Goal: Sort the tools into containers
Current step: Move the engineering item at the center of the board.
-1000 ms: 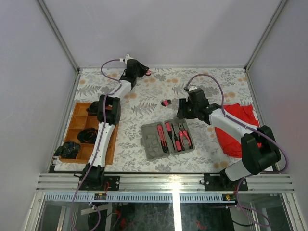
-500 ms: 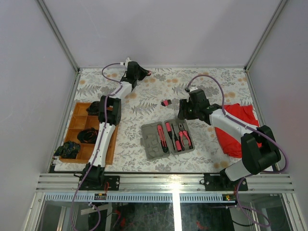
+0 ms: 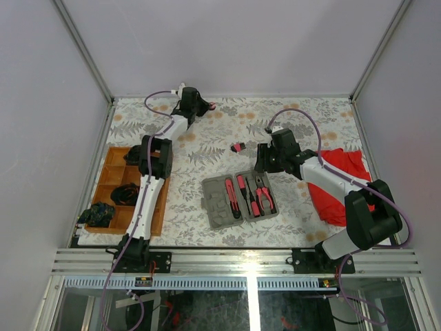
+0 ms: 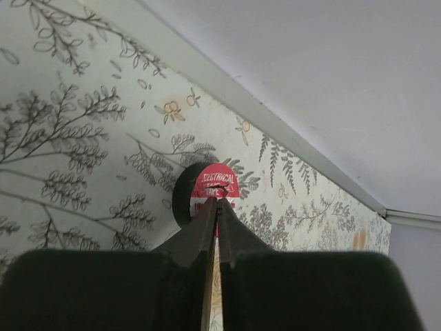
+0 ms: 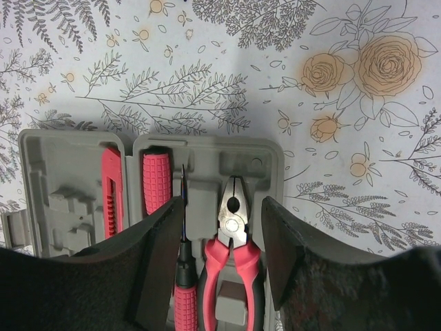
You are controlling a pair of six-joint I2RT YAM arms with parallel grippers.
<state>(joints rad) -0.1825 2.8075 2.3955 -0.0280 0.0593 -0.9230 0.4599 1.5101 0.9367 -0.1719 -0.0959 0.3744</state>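
At the far back edge of the table a black tape roll with a pink-red label [image 4: 212, 181] [image 3: 212, 105] lies flat. My left gripper [image 4: 219, 201] [image 3: 205, 105] is shut, its tips pressed together on the label. The grey case [image 3: 217, 209] [image 5: 65, 200] lies open at mid-table with pink-handled pliers [image 5: 233, 231] [image 3: 263, 195] and screwdrivers [image 3: 231, 196] in its recesses. Above its far end my right gripper [image 5: 222, 207] [image 3: 260, 164] hovers open, the pliers' head showing between its fingers. A small pink-and-black tool [image 3: 238, 147] lies loose beyond the case.
The orange-brown wooden tray [image 3: 110, 158] sits at the left with black items in its compartments, and a dark bundle [image 3: 96, 214] lies at its near corner. A red cloth [image 3: 341, 183] lies under the right arm. The back wall runs just behind the tape roll.
The left fingers have closed the last bit, and the left wrist has shifted slightly at the back edge. The right arm has barely moved.
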